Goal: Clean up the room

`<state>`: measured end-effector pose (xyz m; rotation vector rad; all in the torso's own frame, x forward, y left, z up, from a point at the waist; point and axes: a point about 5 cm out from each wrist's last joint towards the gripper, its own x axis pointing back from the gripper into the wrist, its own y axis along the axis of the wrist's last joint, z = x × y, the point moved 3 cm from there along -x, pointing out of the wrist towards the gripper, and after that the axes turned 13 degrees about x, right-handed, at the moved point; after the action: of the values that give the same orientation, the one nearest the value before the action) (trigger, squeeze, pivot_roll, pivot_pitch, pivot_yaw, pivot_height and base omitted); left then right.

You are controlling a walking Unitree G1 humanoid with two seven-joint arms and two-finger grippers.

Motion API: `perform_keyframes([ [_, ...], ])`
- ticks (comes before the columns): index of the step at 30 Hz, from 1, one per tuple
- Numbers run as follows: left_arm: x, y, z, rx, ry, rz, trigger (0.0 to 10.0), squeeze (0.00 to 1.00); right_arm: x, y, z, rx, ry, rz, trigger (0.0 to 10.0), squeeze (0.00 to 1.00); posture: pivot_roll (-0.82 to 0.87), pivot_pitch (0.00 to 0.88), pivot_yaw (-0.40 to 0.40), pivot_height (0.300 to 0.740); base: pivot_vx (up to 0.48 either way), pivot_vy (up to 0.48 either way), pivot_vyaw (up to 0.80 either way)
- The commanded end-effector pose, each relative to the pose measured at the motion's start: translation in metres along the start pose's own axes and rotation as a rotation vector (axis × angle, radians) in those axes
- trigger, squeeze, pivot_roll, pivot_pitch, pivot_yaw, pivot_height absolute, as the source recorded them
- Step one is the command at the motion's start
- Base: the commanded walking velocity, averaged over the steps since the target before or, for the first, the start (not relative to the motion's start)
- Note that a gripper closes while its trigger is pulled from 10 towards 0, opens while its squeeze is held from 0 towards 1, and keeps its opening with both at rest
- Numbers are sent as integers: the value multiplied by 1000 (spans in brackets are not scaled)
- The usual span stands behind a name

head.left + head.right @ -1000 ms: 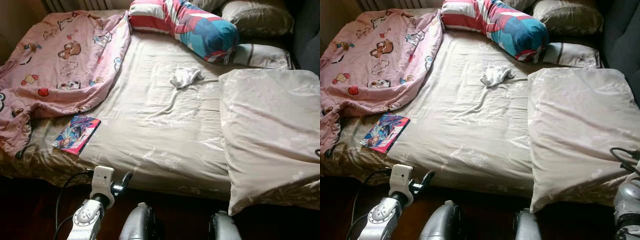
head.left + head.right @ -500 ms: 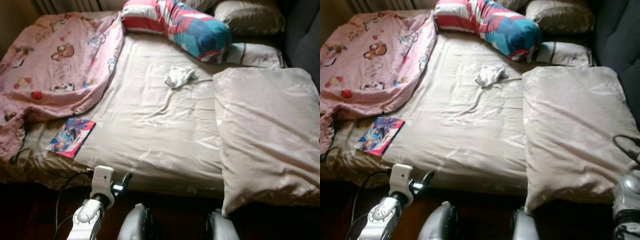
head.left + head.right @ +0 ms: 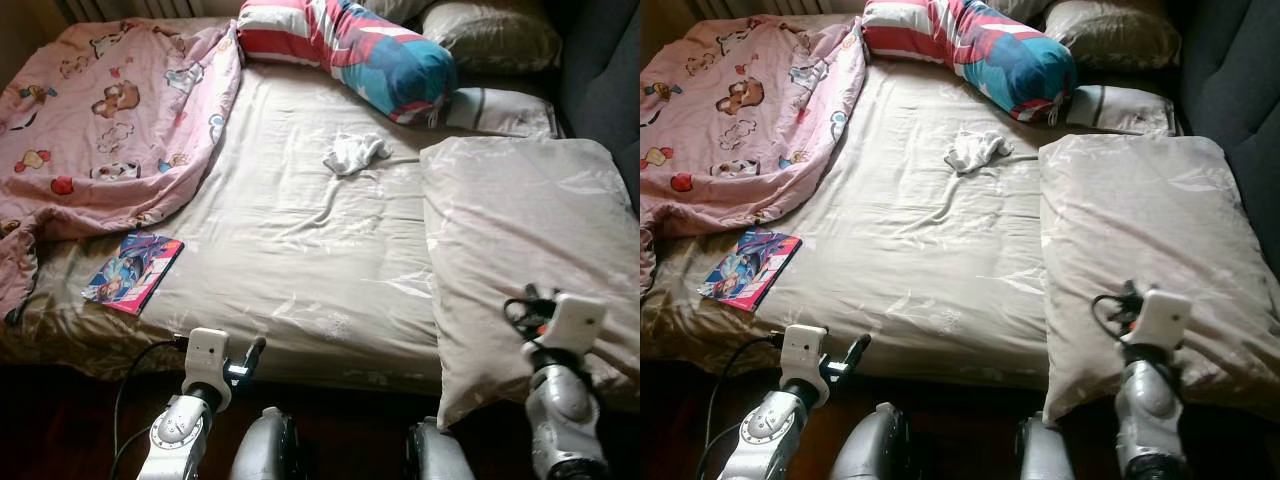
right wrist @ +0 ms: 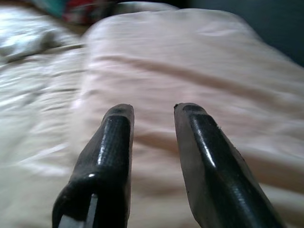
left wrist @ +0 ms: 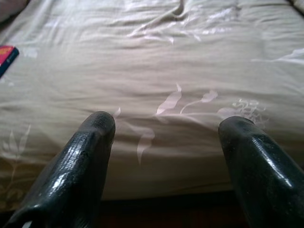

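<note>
A bed with a beige sheet (image 3: 300, 250) lies in front of me. On it are a rumpled pink cartoon blanket (image 3: 110, 120) at the left, a colourful book (image 3: 133, 272) near the front left edge, and a small white cloth (image 3: 355, 152) in the middle. A large beige pillow (image 3: 520, 230) lies at the right. My left gripper (image 3: 256, 348) hovers at the bed's front edge, open and holding nothing, its fingers (image 5: 95, 137) wide apart. My right gripper (image 3: 522, 305) is over the near end of the large pillow (image 4: 199, 61), open with a narrow gap.
A striped red, white and blue bolster (image 3: 350, 45) lies across the head of the bed, with a brown pillow (image 3: 490, 35) and a small flat pillow (image 3: 500, 110) beside it. Dark upholstery (image 3: 600, 80) borders the right side. Dark floor (image 3: 60, 420) lies below the bed edge.
My right arm has moved into view and now reaches over the large pillow's near end. The left arm stays at the bed's front edge. The camera shifted slightly.
</note>
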<state>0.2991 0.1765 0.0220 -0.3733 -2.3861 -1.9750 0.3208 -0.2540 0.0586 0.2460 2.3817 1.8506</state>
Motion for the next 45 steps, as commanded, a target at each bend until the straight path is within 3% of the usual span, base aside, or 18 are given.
perform_keyframes([
  [1, 5, -8, 7, 4, 34, 23, 10000, 0, 5, -8, 25, 53, 155, 31, 10000, 0, -75, 172, 70, 686, 0, 0, 0],
  [10, 10, -18, 21, 55, 123, 50, 10000, 0, 6, -18, 42, 44, 229, 81, 10000, 0, -69, 151, 59, 740, 0, 0, 0],
  [20, 17, -40, 38, 94, 227, 142, 10000, 0, 21, -46, 60, 64, 298, 218, 10000, 0, -67, 96, 44, 740, 0, 0, 0],
  [24, 28, -60, 53, 168, 336, 230, 10000, 0, 27, -57, 66, 82, 324, 278, 10000, 0, -75, 54, 33, 740, 0, 0, 0],
  [28, 42, -78, 60, 189, 408, 314, 10000, 0, 42, -77, 74, 100, 362, 391, 10000, 0, -71, 25, 13, 740, 0, 0, 0],
  [35, 50, -94, 57, 187, 432, 393, 10000, 0, 66, -102, 82, 115, 405, 534, 10000, 0, -57, 4, 6, 740, 0, 0, 0],
  [41, 53, -104, 51, 127, 396, 489, 10000, 0, 93, -126, 85, 129, 366, 670, 10000, 0, -55, 0, 20, 740, 0, 111, 0],
  [45, 52, -104, 52, 124, 402, 500, 10000, 0, 98, -130, 84, 99, 318, 701, 10000, 0, -48, 23, 24, 740, 0, 339, 0],
])
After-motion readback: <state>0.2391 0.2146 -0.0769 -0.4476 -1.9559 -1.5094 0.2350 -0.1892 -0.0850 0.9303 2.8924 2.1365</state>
